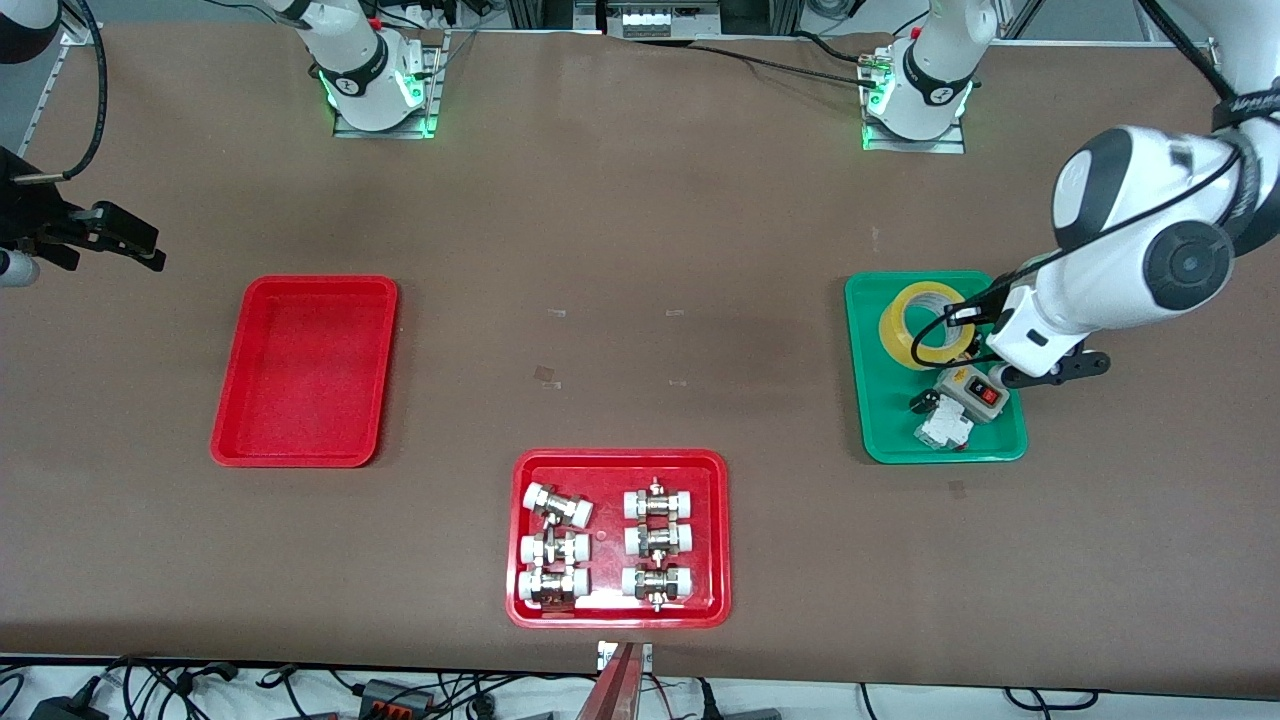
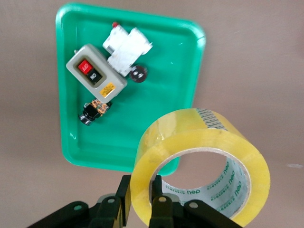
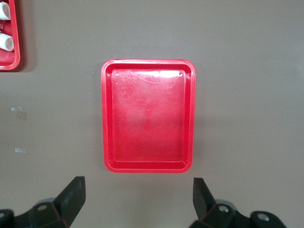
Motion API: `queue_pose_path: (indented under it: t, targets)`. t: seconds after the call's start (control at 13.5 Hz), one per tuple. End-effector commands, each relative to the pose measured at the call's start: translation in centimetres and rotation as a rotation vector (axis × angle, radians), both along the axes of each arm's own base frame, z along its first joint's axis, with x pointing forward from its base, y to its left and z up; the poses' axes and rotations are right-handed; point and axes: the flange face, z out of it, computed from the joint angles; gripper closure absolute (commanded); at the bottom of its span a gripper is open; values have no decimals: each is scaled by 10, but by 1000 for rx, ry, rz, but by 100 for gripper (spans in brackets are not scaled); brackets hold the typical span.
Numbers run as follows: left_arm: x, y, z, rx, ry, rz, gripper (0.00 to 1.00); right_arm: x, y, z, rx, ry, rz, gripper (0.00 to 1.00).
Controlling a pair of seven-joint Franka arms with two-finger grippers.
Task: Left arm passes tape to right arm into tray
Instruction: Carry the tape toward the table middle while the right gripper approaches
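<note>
The yellowish tape roll (image 1: 915, 322) hangs in the air over the green tray (image 1: 872, 400), at the tray's end farther from the front camera. My left gripper (image 2: 141, 189) is shut on the roll's wall (image 2: 199, 142), one finger outside the ring and one inside the core. In the front view its black fingers show beside the white wrist. My right gripper (image 1: 128, 240) is open and empty, up over the table at the right arm's end. In the right wrist view it (image 3: 137, 186) looks down at the plain red tray (image 3: 148, 118), which lies empty on the table (image 1: 305, 370).
The green tray (image 2: 156, 99) holds a grey switch box with a red button (image 2: 95, 73), a white breaker (image 2: 127, 45) and small black parts. A second red tray (image 1: 620, 458) with white-capped metal fittings lies near the front edge and shows at a corner of the right wrist view (image 3: 14, 47).
</note>
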Motion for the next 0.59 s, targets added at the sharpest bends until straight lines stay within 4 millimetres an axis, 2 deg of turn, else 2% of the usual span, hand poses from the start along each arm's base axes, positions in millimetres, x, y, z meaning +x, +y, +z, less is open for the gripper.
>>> queue_pose_path:
  t: [0.0, 0.07, 0.15, 0.22, 0.44, 0.52]
  targets:
    - [6, -35, 46, -23, -54, -21, 100, 3, 6, -7, 5, 33, 22, 0]
    - [5, -53, 63, -62, -78, -46, 100, 1, 7, -9, 12, 50, 21, 0]
    - [8, -61, 75, -90, -101, -56, 100, 6, 13, -19, 41, 67, 23, 0]
    - [14, -73, 91, -157, -127, -61, 100, 14, 23, -39, 83, 104, 30, 0]
    - [12, -152, 77, -232, -150, -79, 100, 20, 31, -50, 113, 123, 38, 0]
    - [18, -166, 60, -248, -146, -35, 100, 24, 33, -61, 131, 141, 35, 0]
